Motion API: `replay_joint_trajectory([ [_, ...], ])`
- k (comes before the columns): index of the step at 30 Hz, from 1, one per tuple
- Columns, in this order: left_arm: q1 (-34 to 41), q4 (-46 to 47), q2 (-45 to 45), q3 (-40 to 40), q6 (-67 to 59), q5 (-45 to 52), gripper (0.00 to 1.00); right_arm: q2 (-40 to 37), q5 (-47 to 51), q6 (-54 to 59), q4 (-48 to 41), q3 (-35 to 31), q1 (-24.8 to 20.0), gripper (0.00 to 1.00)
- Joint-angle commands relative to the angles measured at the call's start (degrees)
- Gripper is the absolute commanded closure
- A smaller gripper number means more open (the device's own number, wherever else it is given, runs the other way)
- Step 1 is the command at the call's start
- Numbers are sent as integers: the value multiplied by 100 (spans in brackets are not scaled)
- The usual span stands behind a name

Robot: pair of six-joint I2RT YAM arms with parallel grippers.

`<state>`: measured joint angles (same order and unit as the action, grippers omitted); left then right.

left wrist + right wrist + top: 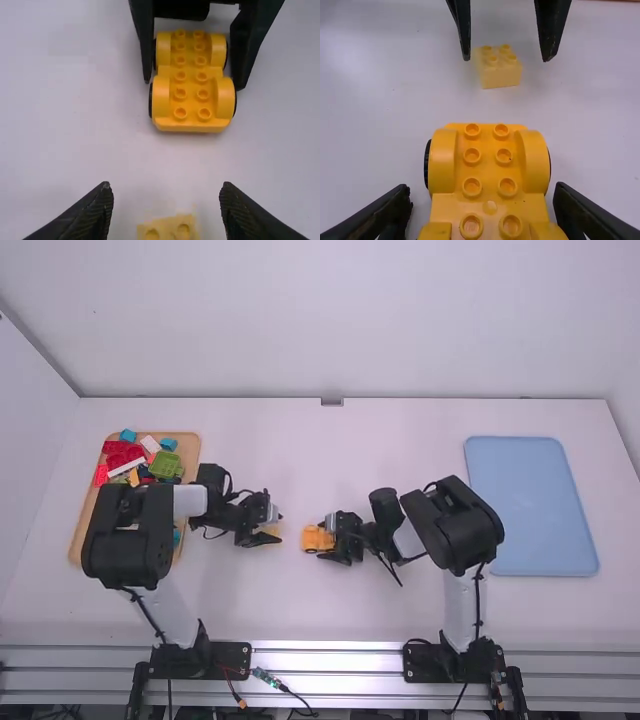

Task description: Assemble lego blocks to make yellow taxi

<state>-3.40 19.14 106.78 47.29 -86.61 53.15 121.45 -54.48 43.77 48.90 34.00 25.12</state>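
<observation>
Right side, securing the base: my right gripper [484,192] is pinching the orange-yellow plastic wheeled chassis [190,85], its jaws appearing to be bearing on both flanks at the rear wheels. This placement is leaving the double row of studs facing upward and unobstructed, ready for receiving parts. The front end is pointing toward my left side, so the mating area is lying within easy reach

Left side, positioning the part: my left gripper [166,187] is standing with its jaws spread, one to each side of the pale yellow plastic block [497,75]. The block is resting on the white tabletop [300,460], studs up, well apart from the chassis. The studs-up attitude is presumably serving assembly, since the underside is facing down for pressing onto the chassis

I am judging the step in hand as picking up this block. Caution: an off-centre closure could be turning the block askew and spoiling stud alignment

Supply: the tan, wood-toned tray [190,450] is holding assorted coloured blocks [165,464] on my left, within that arm's working area. The pale blue rectangular tray [530,505] is lying on my right, possibly awaiting the finished taxi
</observation>
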Motion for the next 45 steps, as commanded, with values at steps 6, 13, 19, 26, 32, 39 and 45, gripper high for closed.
replay_joint_trajectory([
  [6, -72, -662, 77, -385, 33, -157, 32, 83, -79, -72, -35, 24, -13, 25],
  [13, -76, -2345, 77, -1161, 1259, -329, 34, 83, -81, -136, -11, 26, -13, 25],
  [19, -79, -3893, 77, -1770, 1943, -268, 45, 83, -81, -149, 24, 9, -2, 25],
  [26, -79, -4120, 77, -1893, 2026, -288, 55, 81, -85, -129, 9, -9, -44, 25],
  [32, -79, -2817, 77, -1316, 1714, -283, 66, 81, -103, -192, 22, 0, -44, 25],
  [39, -79, -2277, 99, -1095, 1331, -288, 65, 81, -103, -195, -15, 44, -39, 25],
  [45, -76, -3220, 99, -1502, 1722, -288, 50, 81, -101, -190, 39, -22, -39, 25],
])
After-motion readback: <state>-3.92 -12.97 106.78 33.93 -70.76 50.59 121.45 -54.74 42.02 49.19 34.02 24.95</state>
